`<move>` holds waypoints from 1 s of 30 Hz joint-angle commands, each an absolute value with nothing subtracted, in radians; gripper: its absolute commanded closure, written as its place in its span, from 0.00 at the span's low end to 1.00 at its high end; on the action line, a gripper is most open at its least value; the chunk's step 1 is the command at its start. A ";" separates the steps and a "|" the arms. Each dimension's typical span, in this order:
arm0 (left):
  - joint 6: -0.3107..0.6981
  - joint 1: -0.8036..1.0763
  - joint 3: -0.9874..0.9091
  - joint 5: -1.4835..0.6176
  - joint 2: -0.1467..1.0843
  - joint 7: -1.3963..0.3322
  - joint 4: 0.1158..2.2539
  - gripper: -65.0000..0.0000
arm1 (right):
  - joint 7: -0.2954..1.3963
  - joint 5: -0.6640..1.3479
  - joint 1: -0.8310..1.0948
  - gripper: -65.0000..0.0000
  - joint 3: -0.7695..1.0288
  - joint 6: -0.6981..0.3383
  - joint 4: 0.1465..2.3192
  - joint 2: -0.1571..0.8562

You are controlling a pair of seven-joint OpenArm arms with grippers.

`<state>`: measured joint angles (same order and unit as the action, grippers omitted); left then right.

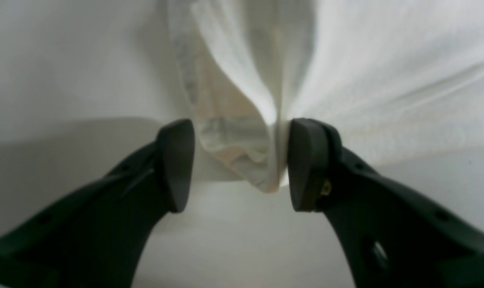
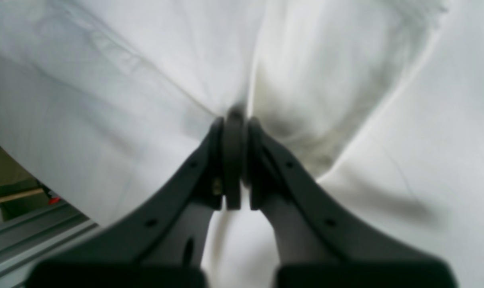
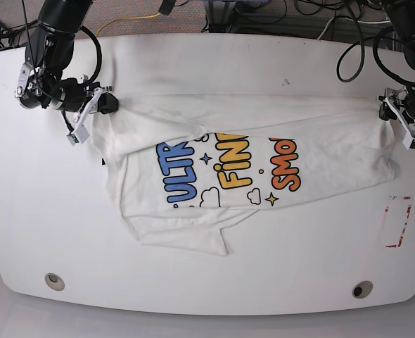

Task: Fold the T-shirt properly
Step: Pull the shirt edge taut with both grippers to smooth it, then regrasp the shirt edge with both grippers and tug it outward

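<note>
The right gripper point(image 2: 236, 120) is pinching the printed T-shirt point(image 3: 228, 169) while the left gripper point(image 1: 242, 164) is standing parted around a fold.

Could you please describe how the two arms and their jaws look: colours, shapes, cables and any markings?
Both arms are black with exposed black cables looping beside them. The left gripper has dark, matte jaws with curved arms, small round holes and flat oval tips; a small brass-coloured fitting sits at one tip. The right gripper has the same dark curved jaws with holes. In the base view, white parts sit at each wrist. No markings are readable.
</note>
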<state>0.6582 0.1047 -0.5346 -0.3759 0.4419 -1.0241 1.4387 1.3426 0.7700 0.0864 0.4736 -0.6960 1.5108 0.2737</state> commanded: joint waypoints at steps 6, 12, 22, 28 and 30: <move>0.698 0.096 -0.553 -0.378 0.487 -1.013 1.452 0.47 | 1.334 0.762 0.079 1.00 0.483 -0.698 1.531 0.292; 0.698 0.096 -0.550 -0.377 0.524 -0.972 1.434 0.47 | 1.334 0.766 0.079 1.00 0.483 -0.698 1.531 0.309; 0.698 0.096 -0.596 -0.386 0.641 -0.938 1.386 0.47 | 1.334 0.768 0.077 1.00 0.481 -0.698 1.532 0.344; 0.698 0.096 -0.639 -0.387 0.602 -0.987 1.486 0.47 | 1.334 0.769 0.074 1.00 0.478 -0.698 1.532 0.344; 0.698 0.096 -0.636 -0.387 0.555 -1.009 1.558 0.47 | 1.334 0.769 0.074 1.00 0.478 -0.698 1.537 0.344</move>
